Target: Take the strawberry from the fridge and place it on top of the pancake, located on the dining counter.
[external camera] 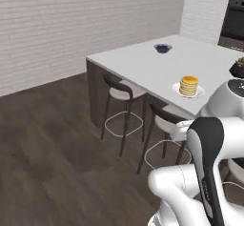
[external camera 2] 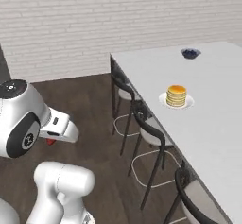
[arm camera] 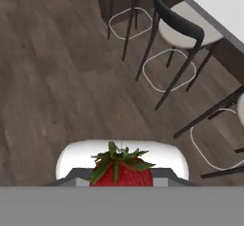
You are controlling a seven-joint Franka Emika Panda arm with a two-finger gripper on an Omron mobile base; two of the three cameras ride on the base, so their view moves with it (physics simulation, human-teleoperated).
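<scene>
Claw [arm camera: 122,184] grips the strawberry [arm camera: 122,170] | light, soft, bruises easily: you hold its sides gently | pancake [external camera 2: 177,95] sits well beyond, on the dining counter [external camera 2: 208,124].

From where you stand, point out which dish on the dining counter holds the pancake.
The white plate nearer the counter's chair-side edge; the golden pancake stack sits on it. The other dish is a dark bowl farther back.

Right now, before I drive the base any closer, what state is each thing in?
strawberry: held in the pincer, green leaves up, above the wood floor.
pancake: stacked on its white plate, nothing on top yet.
dining counter: carries the plate and a dark bowl of blue berries.
chairs: tucked along the counter's edge.
</scene>
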